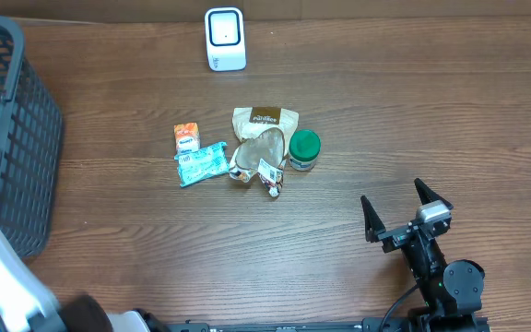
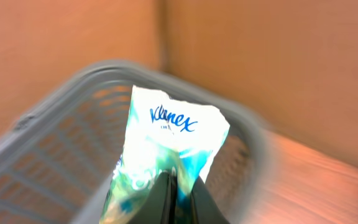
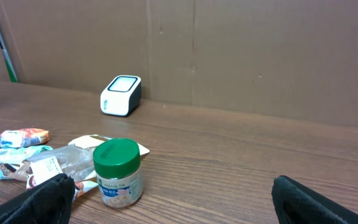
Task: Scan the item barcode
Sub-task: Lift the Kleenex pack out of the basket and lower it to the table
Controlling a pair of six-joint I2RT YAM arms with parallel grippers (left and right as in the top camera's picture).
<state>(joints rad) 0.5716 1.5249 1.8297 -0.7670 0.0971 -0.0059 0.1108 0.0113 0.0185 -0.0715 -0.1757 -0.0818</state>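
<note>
Held: one glossy Kleenex pack [image 2: 166, 140], left gripper [image 2: 171, 190] clamped on it, grey mesh basket [image 2: 48, 134] behind, contents unseen | right gripper [image 1: 404, 217]: jaws apart, 5 o'clock | wood-grain counter [image 1: 431, 101]: one boxy white scanner [image 1: 225, 39], 12 o'clock; centre, one each: green-lidded jar [image 1: 303, 148], orange packet [image 1: 186, 136], teal pack [image 1: 201, 163], brown pouch [image 1: 265, 120], clear bag [image 1: 258, 157]

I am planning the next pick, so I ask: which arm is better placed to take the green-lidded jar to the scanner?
Right. The right hand is open and empty, with the jar just ahead of it. The left hand is shut on a Kleenex pack by the basket.
</note>
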